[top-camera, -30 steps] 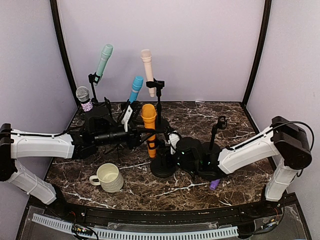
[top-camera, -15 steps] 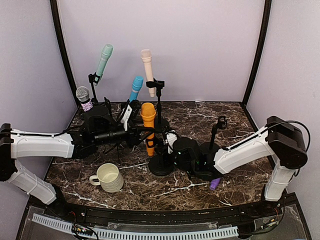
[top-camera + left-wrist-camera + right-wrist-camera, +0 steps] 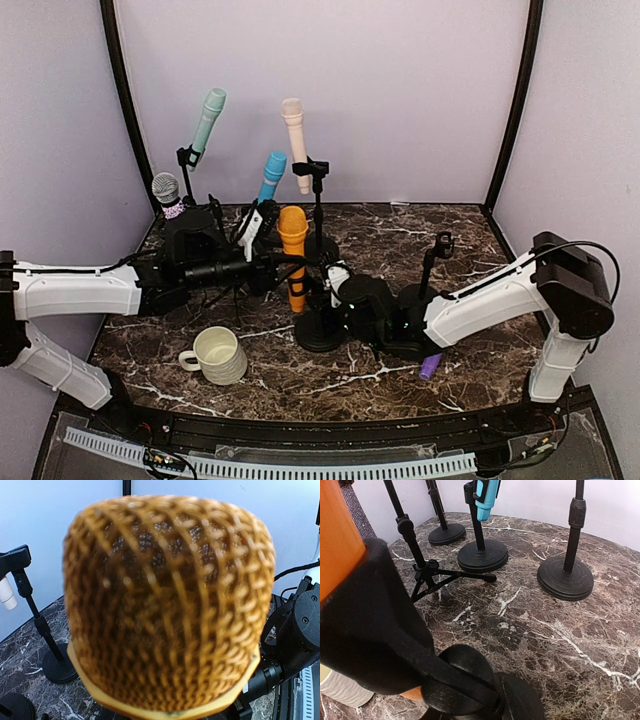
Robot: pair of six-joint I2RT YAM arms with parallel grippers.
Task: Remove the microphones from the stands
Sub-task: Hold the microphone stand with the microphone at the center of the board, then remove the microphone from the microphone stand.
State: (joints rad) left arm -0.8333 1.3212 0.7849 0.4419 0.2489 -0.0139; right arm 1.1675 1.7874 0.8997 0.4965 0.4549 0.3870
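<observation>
Top view: the orange microphone [image 3: 294, 250] stood upright near the middle of the marble tabletop [image 3: 400, 230], its lower end above the round stand base [image 3: 320, 331]. The left gripper [image 3: 280, 264] reached it from the left edge at mid-body. Dark parts overlapped there, so whether its fingers were pressed on the microphone or spread could not be made out. The right gripper [image 3: 335, 295] lay low against the stand from the right, its fingertips hidden behind the stand and its own wrist; whether it was clamped or spread could not be told either.

Left wrist view: the microphone's mesh head [image 3: 167, 605] filled the frame, out of focus, and covered the fingers entirely.

Right wrist view: a blurred black stand clip [image 3: 380, 630] occupied the near left, with orange showing above and beneath it. The microphone's body was cut off by the frame edge.

Along the far edge stood a teal microphone [image 3: 209, 118], a cream microphone [image 3: 295, 140], a blue microphone [image 3: 271, 177] and a silver-headed microphone [image 3: 167, 192]. Their bases were partly hidden by the left arm. A mug [image 3: 218, 354] sat near the front edge, and a purple object [image 3: 429, 367] was half hidden under the right arm.
</observation>
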